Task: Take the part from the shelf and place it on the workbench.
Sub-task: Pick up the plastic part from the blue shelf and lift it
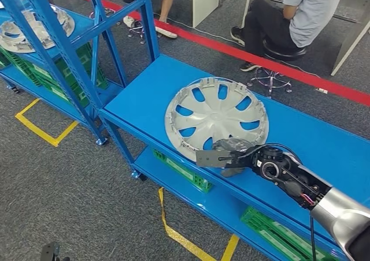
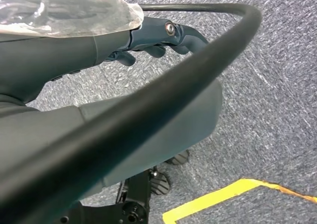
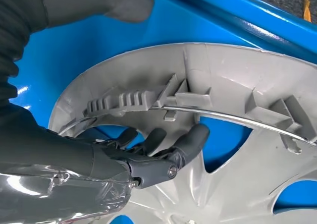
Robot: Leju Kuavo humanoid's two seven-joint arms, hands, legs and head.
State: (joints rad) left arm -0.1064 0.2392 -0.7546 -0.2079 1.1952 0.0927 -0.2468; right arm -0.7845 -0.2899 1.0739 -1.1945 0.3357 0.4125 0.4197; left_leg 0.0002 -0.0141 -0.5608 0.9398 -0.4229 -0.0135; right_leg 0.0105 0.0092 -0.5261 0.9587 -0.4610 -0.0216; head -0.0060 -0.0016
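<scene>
Now right hand [image 3: 149, 154], fingers spread apart, over near rim of hubcap [image 1: 217, 116] on blue shelf [image 1: 139, 93].

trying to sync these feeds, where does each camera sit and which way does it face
Head view: high on the robot, facing forward and down at the blue shelf holding the hubcap; the right robot hand reaches in at the hubcap's near rim.
Left wrist view: behind the hanging left robot hand, facing the grey carpet and a yellow floor line.
Right wrist view: behind the right robot hand, close on the hubcap.
Shared: head and right wrist views both show hubcap, shelf and right robot hand.
</scene>
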